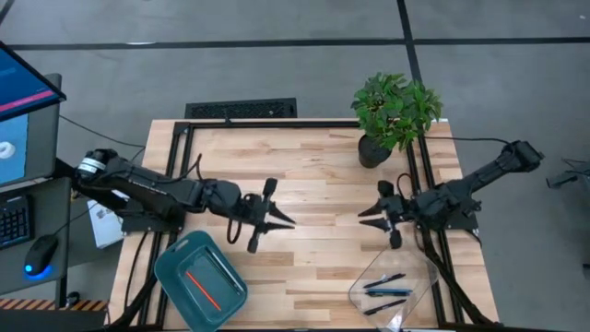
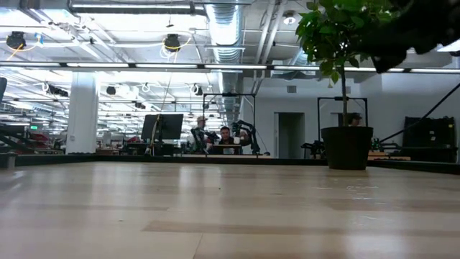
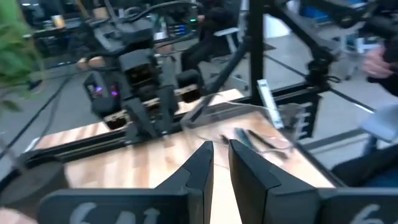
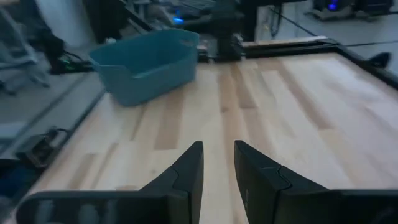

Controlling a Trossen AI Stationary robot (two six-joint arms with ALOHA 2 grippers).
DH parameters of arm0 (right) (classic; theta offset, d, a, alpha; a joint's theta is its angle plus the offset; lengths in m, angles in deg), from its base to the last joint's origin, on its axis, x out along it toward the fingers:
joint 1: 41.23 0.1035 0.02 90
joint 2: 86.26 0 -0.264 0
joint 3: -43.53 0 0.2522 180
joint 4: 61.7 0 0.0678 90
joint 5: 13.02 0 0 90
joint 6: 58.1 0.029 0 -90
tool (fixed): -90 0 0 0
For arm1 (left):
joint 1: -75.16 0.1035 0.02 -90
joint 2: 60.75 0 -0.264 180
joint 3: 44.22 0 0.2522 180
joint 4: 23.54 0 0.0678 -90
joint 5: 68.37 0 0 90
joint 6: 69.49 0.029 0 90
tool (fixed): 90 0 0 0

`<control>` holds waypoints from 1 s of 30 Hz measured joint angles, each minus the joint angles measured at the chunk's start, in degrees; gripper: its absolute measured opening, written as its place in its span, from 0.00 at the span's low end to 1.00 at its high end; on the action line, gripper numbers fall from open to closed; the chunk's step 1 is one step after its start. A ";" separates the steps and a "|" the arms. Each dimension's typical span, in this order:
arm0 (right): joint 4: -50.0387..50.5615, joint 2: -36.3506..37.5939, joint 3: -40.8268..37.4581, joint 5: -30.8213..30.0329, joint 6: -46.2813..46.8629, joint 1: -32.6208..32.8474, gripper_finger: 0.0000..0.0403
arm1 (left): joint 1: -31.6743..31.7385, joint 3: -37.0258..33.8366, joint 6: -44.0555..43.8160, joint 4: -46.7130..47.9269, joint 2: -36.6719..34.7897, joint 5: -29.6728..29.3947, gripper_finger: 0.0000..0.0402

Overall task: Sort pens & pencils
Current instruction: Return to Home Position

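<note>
My left gripper (image 1: 288, 221) and right gripper (image 1: 362, 217) hover facing each other over the table (image 1: 313, 166), each with fingers slightly apart and holding nothing. The pens (image 1: 385, 286) lie in the clear bin (image 1: 424, 277) near my right arm. An orange-red pencil (image 1: 201, 286) lies in the blue bin (image 1: 166, 263) near my left.

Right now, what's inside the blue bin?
An orange-red pencil lies diagonally in the blue bin. Anything else is too faint to tell; the right wrist view shows only its wall.
</note>
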 joint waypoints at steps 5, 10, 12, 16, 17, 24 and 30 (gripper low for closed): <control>-3.80 2.67 -2.34 -0.07 0.01 4.06 0.28 | -3.20 0.00 0.10 1.82 0.00 0.21 0.11; -3.96 3.10 -2.34 -2.25 0.36 7.56 0.28 | -7.68 -0.03 -1.37 7.75 0.03 0.22 0.11; -4.06 2.66 -2.34 -2.98 1.52 8.98 0.28 | -10.51 -0.04 -1.77 8.82 0.07 0.04 0.11; -5.14 1.15 -2.34 -3.08 2.58 11.42 0.28 | -17.54 -0.07 -2.63 6.91 0.07 -3.54 0.11; -5.88 0.58 -2.34 -3.05 2.58 11.85 0.28 | -19.23 -0.05 -2.86 6.35 0.07 -5.45 0.11; -10.25 -2.29 -2.33 -3.12 1.22 13.80 0.28 | -27.24 -0.14 -3.68 4.06 2.71 -13.21 0.11; -10.16 -2.95 -2.32 -3.16 1.20 13.79 0.28 | -28.62 -0.15 -3.69 3.30 8.49 -16.85 0.11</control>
